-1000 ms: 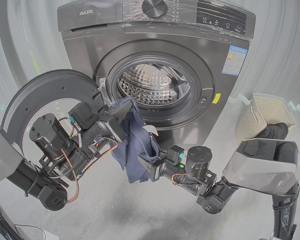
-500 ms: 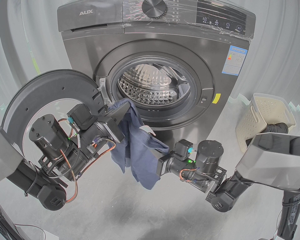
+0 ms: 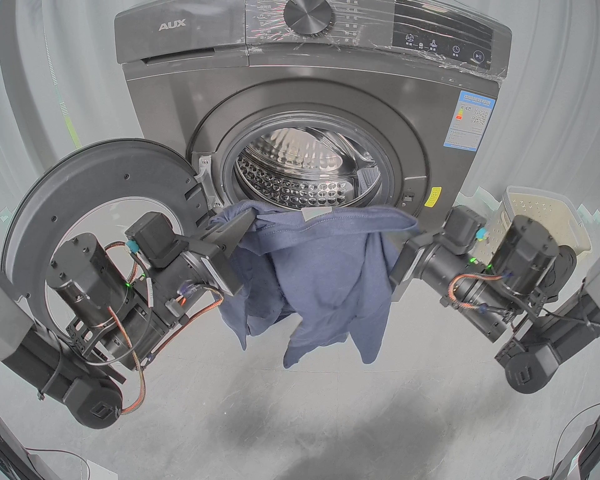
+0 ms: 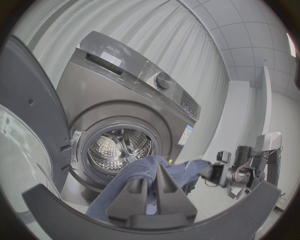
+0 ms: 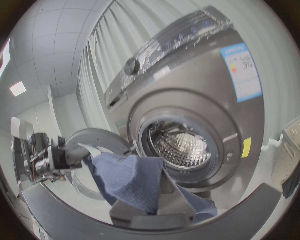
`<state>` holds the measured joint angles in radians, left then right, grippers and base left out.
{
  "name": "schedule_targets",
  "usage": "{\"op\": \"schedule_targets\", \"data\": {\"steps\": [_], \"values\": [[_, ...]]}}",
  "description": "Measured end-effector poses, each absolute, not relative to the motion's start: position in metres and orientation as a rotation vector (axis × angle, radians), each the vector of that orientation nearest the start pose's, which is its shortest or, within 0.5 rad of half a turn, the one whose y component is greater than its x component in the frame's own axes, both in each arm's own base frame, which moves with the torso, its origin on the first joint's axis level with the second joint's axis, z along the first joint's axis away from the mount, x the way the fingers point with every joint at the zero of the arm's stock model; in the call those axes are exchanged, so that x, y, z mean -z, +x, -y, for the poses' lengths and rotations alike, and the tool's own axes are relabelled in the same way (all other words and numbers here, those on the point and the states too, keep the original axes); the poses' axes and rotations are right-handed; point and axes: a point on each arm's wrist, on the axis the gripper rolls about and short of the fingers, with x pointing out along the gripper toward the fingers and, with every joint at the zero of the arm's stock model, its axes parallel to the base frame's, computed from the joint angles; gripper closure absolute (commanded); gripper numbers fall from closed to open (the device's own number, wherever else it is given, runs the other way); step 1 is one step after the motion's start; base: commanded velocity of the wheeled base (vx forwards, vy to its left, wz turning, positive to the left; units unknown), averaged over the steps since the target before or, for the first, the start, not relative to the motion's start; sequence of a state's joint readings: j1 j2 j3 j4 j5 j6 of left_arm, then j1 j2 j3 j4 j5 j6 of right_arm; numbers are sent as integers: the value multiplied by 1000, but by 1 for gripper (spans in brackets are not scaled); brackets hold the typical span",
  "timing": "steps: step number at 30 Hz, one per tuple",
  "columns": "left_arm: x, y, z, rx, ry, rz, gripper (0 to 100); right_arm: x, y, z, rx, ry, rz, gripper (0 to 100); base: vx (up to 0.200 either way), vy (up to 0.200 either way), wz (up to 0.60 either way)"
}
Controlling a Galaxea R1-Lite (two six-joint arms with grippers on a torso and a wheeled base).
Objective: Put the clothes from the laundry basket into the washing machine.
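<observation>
The left gripper [image 3: 242,220] and right gripper [image 3: 405,242] are each clenched on the blue shirt [image 3: 325,269], spread just before the washing machine [image 3: 181,100] (door open). The loading step is in hand; next, both should carry the shirt forward into the washing machine's drum [image 3: 300,169].

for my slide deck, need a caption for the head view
Blue shirt held spread between left gripper and right gripper before the open washer

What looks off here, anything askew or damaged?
Nothing damaged or spilled. The shirt is stretched between the left hand and right hand before the open drum, its lower part hanging below the opening. Only oddity: wrinkled film covers the panel.
</observation>
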<state>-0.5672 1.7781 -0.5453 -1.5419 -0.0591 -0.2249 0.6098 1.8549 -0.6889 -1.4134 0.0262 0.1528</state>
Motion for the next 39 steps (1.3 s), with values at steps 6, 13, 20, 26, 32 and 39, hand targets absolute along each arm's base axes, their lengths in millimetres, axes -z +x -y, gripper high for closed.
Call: {"op": "schedule_targets", "data": {"steps": [6, 13, 20, 26, 32, 39], "values": [[-189, 227, 158, 681, -241, 252, 100, -210, 249, -169, -640, 251, 285, 100, 0, 0, 0], [-193, 223, 155, 679, -228, 276, 100, -231, 240, -161, -639, 271, 356, 100, 0, 0, 0], [-200, 221, 152, 675, -230, 309, 100, -242, 236, -159, -641, 285, 397, 100, 0, 0, 0], [-205, 221, 153, 675, -235, 327, 100, -245, 233, -158, -644, 289, 405, 100, 0, 0, 0], [-183, 219, 154, 689, -217, 232, 100, -243, 231, -160, -655, 288, 393, 100, 0, 0, 0], [-138, 238, 167, 692, -206, 61, 100, -234, 227, -162, -671, 274, 355, 100, 0, 0, 0]]}}
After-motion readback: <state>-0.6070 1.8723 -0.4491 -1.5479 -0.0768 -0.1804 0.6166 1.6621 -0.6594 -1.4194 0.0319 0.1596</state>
